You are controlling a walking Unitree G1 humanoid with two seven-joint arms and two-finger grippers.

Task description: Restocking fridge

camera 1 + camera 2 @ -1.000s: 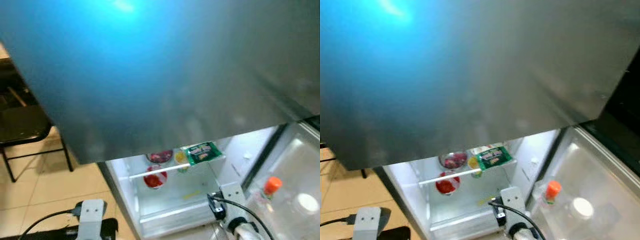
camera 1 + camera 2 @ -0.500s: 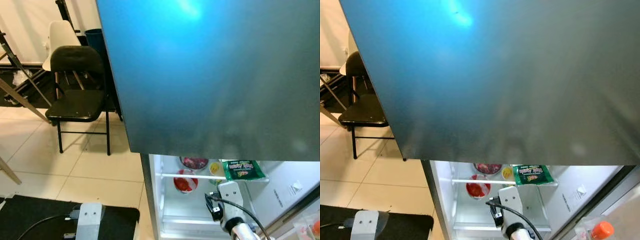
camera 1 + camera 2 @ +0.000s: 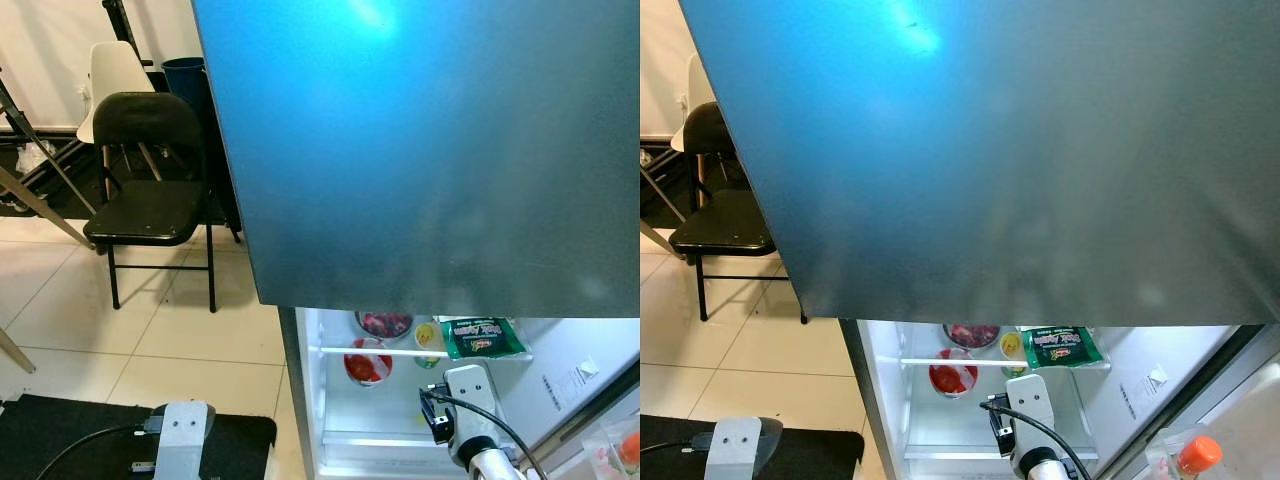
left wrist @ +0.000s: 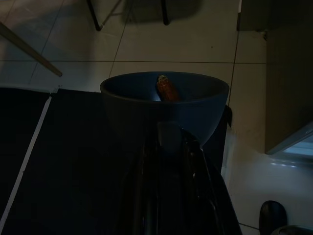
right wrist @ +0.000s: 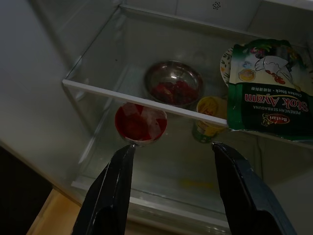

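left end effector [image 4: 166, 142] grips blue bowl [image 4: 164, 105] | right end effector [image 5: 171, 191] spread, empty | risk: bowl clips fridge shelf [image 5: 146, 102] at 12 o'clock, spilling contents

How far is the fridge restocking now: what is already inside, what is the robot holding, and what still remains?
Already stocked: a metal bowl and green Stok Ayam packet on the glass shelf, with a red-lidded container and yellow cup below. In hand: the left gripper grips a dark bowl holding something reddish. The right gripper is open at the fridge opening. Left: placing that bowl inside.
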